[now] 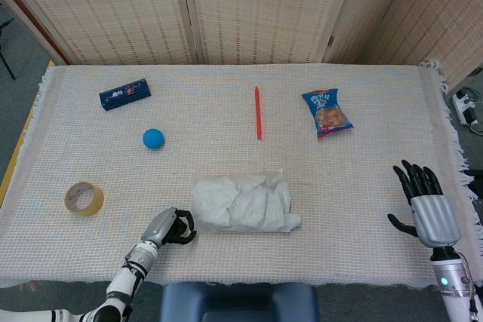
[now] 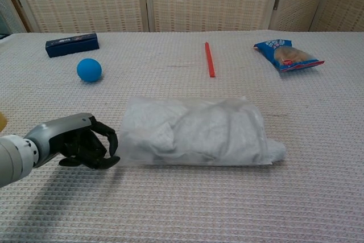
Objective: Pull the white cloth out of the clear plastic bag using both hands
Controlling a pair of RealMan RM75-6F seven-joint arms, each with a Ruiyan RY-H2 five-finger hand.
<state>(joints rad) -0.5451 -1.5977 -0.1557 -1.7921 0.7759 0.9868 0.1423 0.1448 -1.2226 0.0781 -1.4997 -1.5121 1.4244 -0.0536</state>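
The clear plastic bag lies flat in the lower middle of the head view, on the cloth-covered table, and the white cloth fills it as a crumpled bundle; in the chest view a small bit of cloth pokes out at the bag's right end. My left hand rests on the table at the bag's left end, lower left of the chest view, its dark fingers curled in and just touching the bag's edge; I cannot tell whether they have pinched the plastic. My right hand hangs at the lower right of the head view, well apart from the bag, fingers spread and holding nothing. Farther out, a red stick lies above the bag near the frame's centre, a snack packet to its right, a blue ball and a dark blue box at the upper left, and a roll of tape at the lower left.
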